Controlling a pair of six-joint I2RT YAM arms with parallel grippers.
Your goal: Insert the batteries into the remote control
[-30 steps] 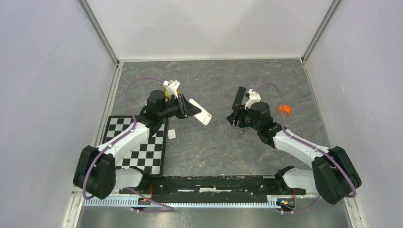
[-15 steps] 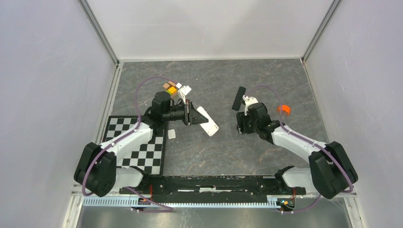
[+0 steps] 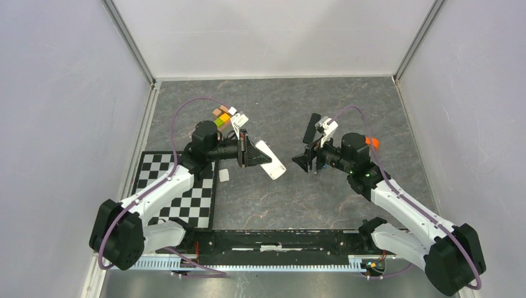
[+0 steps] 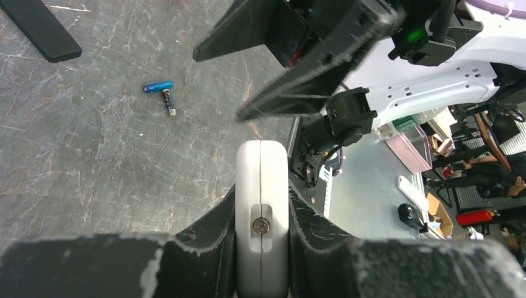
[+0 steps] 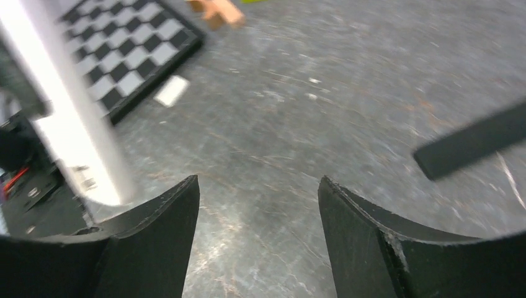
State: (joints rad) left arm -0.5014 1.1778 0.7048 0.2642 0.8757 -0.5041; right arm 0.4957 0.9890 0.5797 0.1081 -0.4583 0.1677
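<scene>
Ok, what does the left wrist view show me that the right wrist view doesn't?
Only the left wrist: the blue battery and a darker battery close together on the table, the left gripper shut on the remote control held edge-on, and the open right gripper facing it. Only the right wrist: the checkerboard mat, a small white piece beside it, a tan block at the top edge. Both: the remote control, the black bar, the grey table.
</scene>
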